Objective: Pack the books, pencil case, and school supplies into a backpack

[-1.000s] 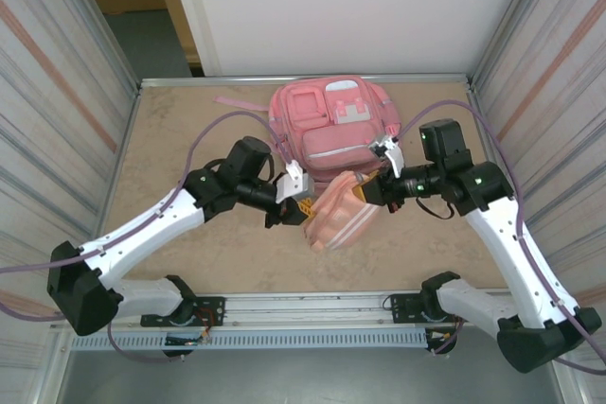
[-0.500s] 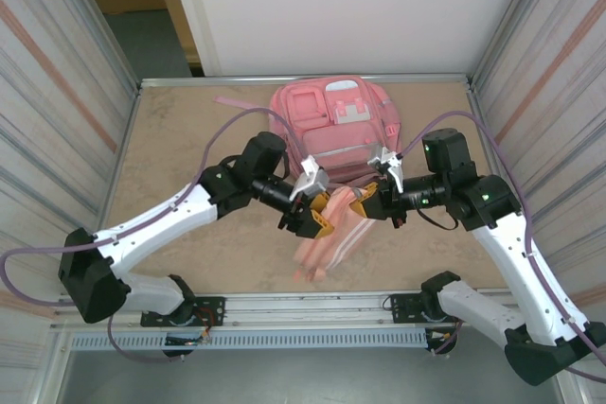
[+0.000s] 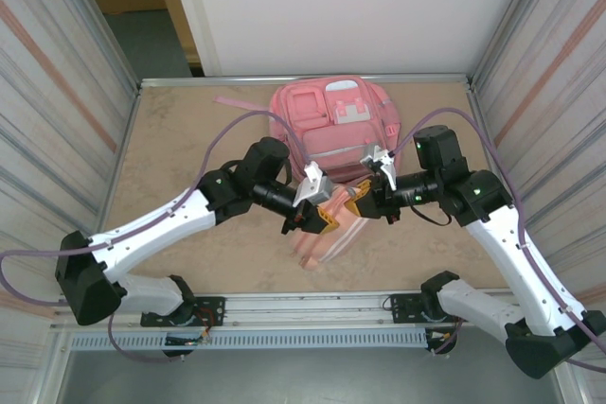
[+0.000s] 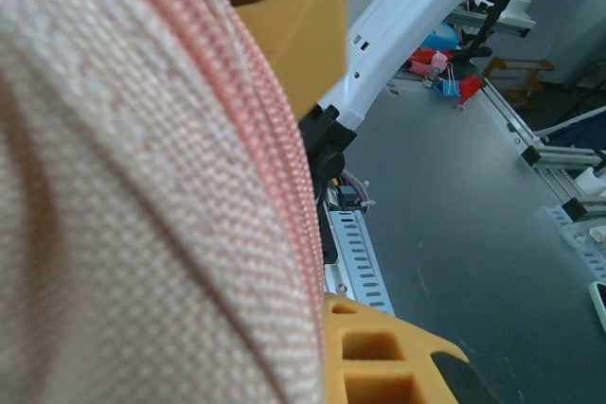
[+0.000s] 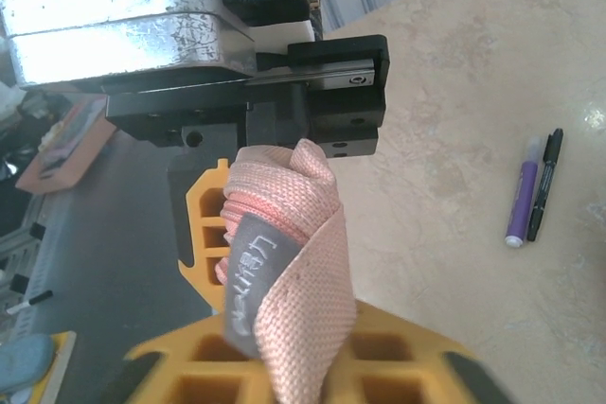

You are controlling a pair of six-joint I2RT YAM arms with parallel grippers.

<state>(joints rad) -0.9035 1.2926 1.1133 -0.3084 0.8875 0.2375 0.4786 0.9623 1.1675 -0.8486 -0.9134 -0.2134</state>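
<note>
Seen from overhead, both arms reach in from their bases and meet over the middle of the table point(image 3: 180, 139), elbows out and wrists turned toward each other. The left gripper point(image 3: 319, 210) and the right gripper point(image 3: 361, 200) sit close together. Each pinches the top of the pale pink pouch point(image 3: 320, 241), which droops below them toward the near edge. The pink backpack point(image 3: 329, 120) lies flat close behind them, against the far wall.

The right wrist camera catches what the overhead one misses. A purple pen point(image 5: 520, 203) and a thin black pen point(image 5: 545, 184) lie side by side on the tabletop, nearly touching. The same view shows the right fingers point(image 5: 203, 224), yellow, clamped on a folded pink strap point(image 5: 294, 234) that carries a grey label point(image 5: 248, 273). From the left wrist, close up, woven pink cloth and a zip point(image 4: 279, 149) are squeezed between the yellow left fingers point(image 4: 298, 16).
</note>
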